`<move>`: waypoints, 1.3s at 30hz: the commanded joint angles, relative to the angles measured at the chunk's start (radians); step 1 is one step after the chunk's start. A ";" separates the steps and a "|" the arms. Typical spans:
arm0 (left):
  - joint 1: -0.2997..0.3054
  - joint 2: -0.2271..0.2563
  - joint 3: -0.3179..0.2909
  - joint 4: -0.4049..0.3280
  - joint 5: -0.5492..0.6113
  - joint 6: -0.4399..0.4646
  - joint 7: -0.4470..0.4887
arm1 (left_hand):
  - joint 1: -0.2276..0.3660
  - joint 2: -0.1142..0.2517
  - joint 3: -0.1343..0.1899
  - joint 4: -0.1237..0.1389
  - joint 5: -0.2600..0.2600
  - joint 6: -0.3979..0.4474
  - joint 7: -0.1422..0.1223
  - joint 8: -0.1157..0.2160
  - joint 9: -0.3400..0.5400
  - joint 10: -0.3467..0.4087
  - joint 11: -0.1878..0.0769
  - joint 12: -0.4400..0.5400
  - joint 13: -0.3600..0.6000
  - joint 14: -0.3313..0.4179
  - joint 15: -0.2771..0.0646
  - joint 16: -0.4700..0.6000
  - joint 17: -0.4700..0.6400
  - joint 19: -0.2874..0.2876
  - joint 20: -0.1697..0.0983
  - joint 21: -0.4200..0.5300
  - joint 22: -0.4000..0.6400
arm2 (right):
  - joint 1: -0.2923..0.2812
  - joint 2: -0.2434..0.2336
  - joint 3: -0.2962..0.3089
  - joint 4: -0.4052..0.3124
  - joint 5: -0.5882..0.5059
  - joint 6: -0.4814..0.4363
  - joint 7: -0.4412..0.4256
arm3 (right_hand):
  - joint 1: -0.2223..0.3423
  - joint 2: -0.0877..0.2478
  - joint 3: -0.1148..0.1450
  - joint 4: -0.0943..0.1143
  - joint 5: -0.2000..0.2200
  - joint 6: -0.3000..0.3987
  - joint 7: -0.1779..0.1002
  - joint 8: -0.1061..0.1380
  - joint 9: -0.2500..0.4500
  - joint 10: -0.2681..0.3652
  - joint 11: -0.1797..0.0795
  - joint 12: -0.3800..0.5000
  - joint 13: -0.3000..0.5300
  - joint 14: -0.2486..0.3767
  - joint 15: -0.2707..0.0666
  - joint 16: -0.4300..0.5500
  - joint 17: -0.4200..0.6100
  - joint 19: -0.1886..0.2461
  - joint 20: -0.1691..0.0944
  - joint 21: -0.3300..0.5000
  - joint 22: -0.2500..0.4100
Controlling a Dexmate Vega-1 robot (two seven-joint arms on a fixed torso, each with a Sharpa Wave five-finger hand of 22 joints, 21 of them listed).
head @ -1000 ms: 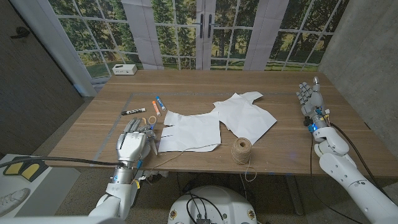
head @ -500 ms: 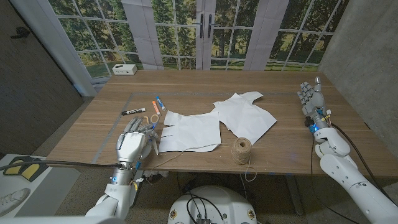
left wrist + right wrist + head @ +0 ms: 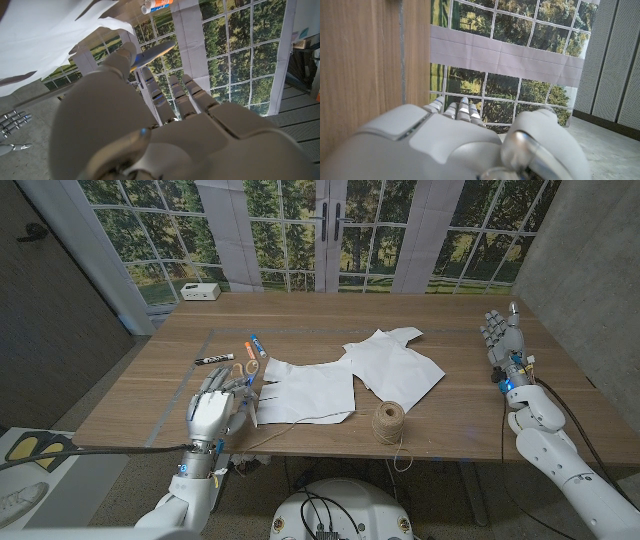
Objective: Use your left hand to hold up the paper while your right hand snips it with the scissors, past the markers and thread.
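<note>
Two white paper sheets lie mid-table: a slit one (image 3: 305,392) and a larger one (image 3: 396,364) behind it. The slit sheet (image 3: 45,40) also shows in the left wrist view. Black (image 3: 213,359), orange (image 3: 247,348) and blue (image 3: 258,345) markers lie left of the paper. A twine spool (image 3: 388,421) stands near the front edge. The scissors (image 3: 242,388) are held just left of the slit sheet. My left hand (image 3: 213,412) has its fingers closed around them, and a blade (image 3: 152,52) shows beside the thumb. My right hand (image 3: 499,336) stands upright at the table's right edge, holding nothing.
A small white box (image 3: 201,291) sits at the far left corner of the wooden table (image 3: 320,315). Loose twine (image 3: 300,423) trails from the spool along the front edge. Windows and a door stand behind the table, and a grey wall is close on the right.
My left hand has edged slightly forward with the scissors. My right hand has drifted a little to the right. Paper, markers and spool have not moved.
</note>
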 commanded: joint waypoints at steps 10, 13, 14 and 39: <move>0.034 -0.165 -0.142 0.029 0.093 -0.265 0.005 | -0.003 -0.011 0.016 -0.003 0.007 0.169 0.155 0.012 -0.011 0.016 -0.004 -0.001 -0.001 0.008 -0.176 -0.001 0.000 0.014 -0.123 -0.001 0.001 | -0.051 -0.023 0.036 -0.083 -0.005 0.014 -0.014 | -0.002 0.006 -0.002 -0.006 -0.007 0.002 -0.006 0.000 0.003 0.003 0.000 -0.003 0.003 -0.006 -0.008 0.002 0.003 0.002 0.002 -0.003 0.004; 0.036 -0.203 -0.171 0.034 0.118 -0.321 0.005 | -0.004 -0.012 0.019 -0.004 0.008 0.167 0.153 0.015 -0.010 0.017 -0.004 -0.002 -0.001 0.009 -0.176 -0.001 0.000 0.014 -0.124 -0.001 0.001 | -0.065 -0.026 0.044 -0.103 -0.008 0.024 -0.017 | -0.002 0.006 -0.002 -0.006 -0.007 0.002 -0.006 0.000 0.003 0.002 0.000 -0.003 0.003 -0.006 -0.008 0.002 0.003 0.003 0.001 -0.003 0.004; 0.034 -0.212 -0.178 0.037 0.121 -0.345 0.005 | -0.004 -0.013 0.021 -0.004 0.008 0.166 0.156 0.016 -0.009 0.018 -0.004 -0.002 -0.001 0.009 -0.176 -0.001 0.000 0.014 -0.125 -0.001 0.001 | -0.069 -0.026 0.047 -0.109 -0.008 0.027 -0.016 | -0.002 0.006 -0.002 -0.006 -0.007 0.002 -0.006 0.000 0.003 0.003 0.000 -0.003 0.003 -0.006 -0.008 0.002 0.003 0.003 0.001 -0.003 0.004; -0.036 -0.407 -0.296 0.166 0.133 -0.723 0.005 | -0.008 -0.024 0.040 -0.004 0.013 0.174 0.143 0.025 -0.033 0.022 -0.004 -0.004 -0.002 0.012 -0.178 -0.003 0.000 0.015 -0.133 -0.002 0.001 | -0.045 0.001 -0.029 -0.132 -0.065 0.041 -0.015 | -0.002 0.012 0.000 -0.006 -0.007 0.003 -0.004 0.000 0.003 0.003 0.002 -0.002 0.003 -0.006 0.002 0.002 0.003 0.001 0.004 -0.004 0.005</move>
